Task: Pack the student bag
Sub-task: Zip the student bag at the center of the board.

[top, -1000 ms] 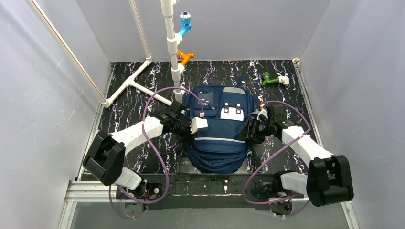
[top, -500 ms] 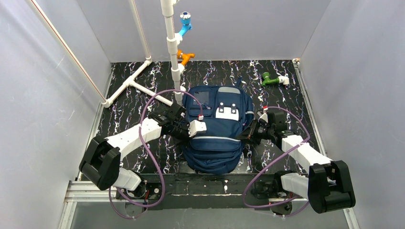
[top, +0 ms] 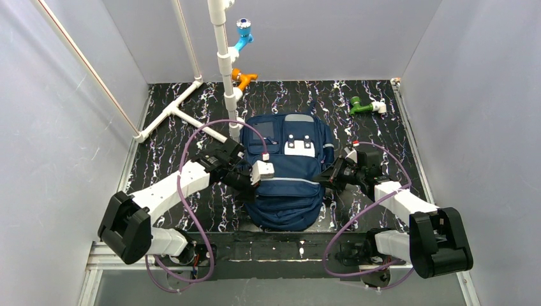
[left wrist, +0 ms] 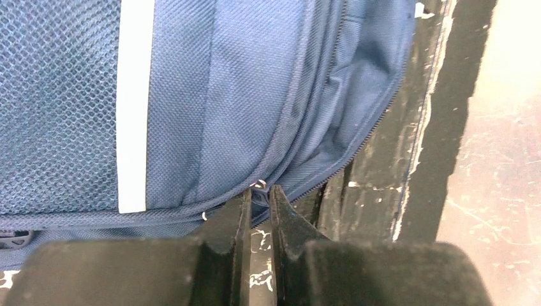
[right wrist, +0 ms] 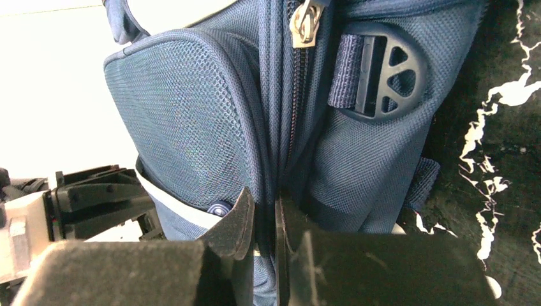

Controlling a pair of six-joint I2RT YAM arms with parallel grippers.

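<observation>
Bag: navy-blue fabric student bag (top: 285,185) is laid front-up at the middle of the black marbled table (top: 383,115).
Left hand (left wrist: 258,191): slightly open, small metal zip pull (left wrist: 258,185) is just above the jaw gap at the bag's left seam.
Right hand (right wrist: 263,207): the bag's right zip seam is pinched.
Change: bag is shifted slightly left versus a second ago; the left elbow is drawn back.
Meaning: opening the main zip is judged the step in hand; packing is judged not yet begun.

Student bag (top: 287,185): one, mid-worktop
Arms: two, left arm (top: 169,185) and right arm (top: 402,199)
Coloured fittings: three; blue fitting (top: 242,32) and orange fitting (top: 244,78) at 11 o'clock, green fitting (top: 361,107) at 2 o'clock
White pipe frame (top: 223,57): one
Strap buckle (right wrist: 383,70): one, in the right wrist view
</observation>
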